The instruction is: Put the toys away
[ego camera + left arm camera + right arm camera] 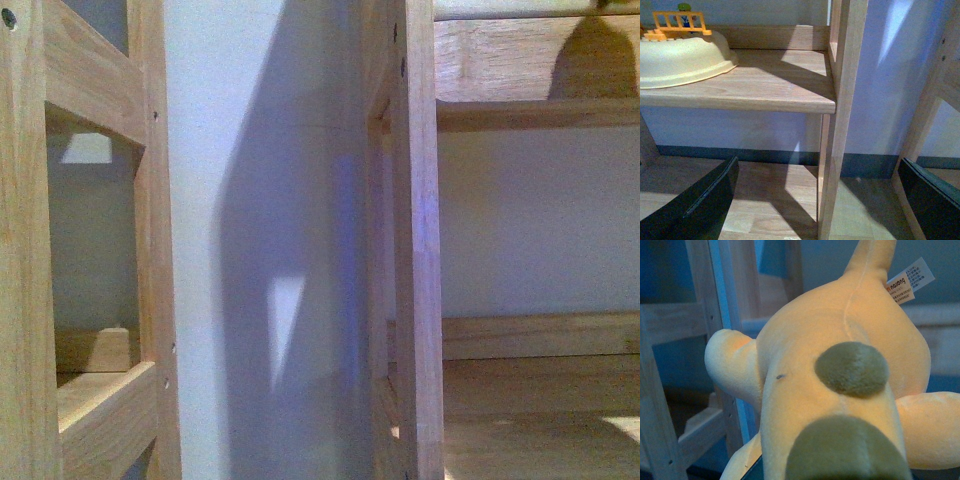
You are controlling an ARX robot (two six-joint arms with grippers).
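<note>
The orange-yellow plush animal (pixel 840 365) fills the right wrist view, with olive-green bumps (pixel 852 367) along its back and a white tag (pixel 910 280) near its far end. My right gripper is shut on it; the fingers are hidden under the plush. It hangs in front of a wooden shelf frame (pixel 705 315). My left gripper (pixel 820 200) is open and empty, its dark fingers (pixel 695 205) wide apart on either side of a wooden shelf upright (pixel 837 125), above the lower shelf board. Neither gripper nor the plush shows in the front view.
The front view shows two wooden shelf uprights (pixel 415 240) close up with a white wall (pixel 250 200) between them. In the left wrist view a cream bowl-shaped thing (pixel 680 60) with an orange toy fence (pixel 680 22) sits on the upper shelf (pixel 765 85).
</note>
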